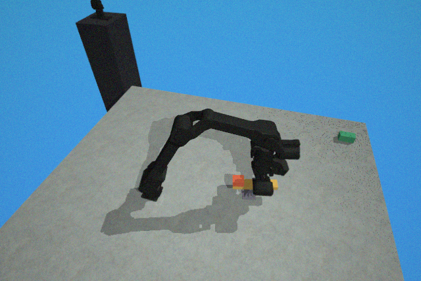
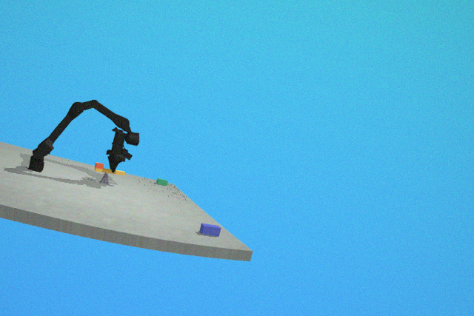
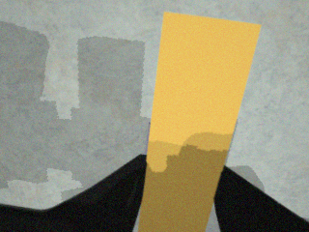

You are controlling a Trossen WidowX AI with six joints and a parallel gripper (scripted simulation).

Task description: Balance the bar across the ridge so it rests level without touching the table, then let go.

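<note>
The yellow-orange bar (image 1: 248, 184) (image 2: 121, 172) (image 3: 208, 77) is roughly parallel to the table, with an orange-red block (image 1: 238, 180) (image 2: 98, 165) on its left end in the top and exterior views. The gripper (image 1: 262, 187) (image 2: 113, 171) (image 3: 184, 169) is shut on the bar, right of the block, with a finger on each side. The purple-grey ridge (image 1: 248, 195) (image 2: 104, 179) stands on the table under the bar, between the block and the gripper. The bar's underside is very close to the ridge top; whether they touch cannot be told. Thin purple edges show beside the bar in the wrist view.
A green block (image 1: 346, 136) (image 2: 162, 181) lies near the far right corner of the grey table (image 1: 289, 240) (image 2: 152, 220). A blue block (image 2: 209, 229) lies near another corner in the exterior view. A second black arm stands on a dark pedestal (image 1: 108, 50) beyond the table.
</note>
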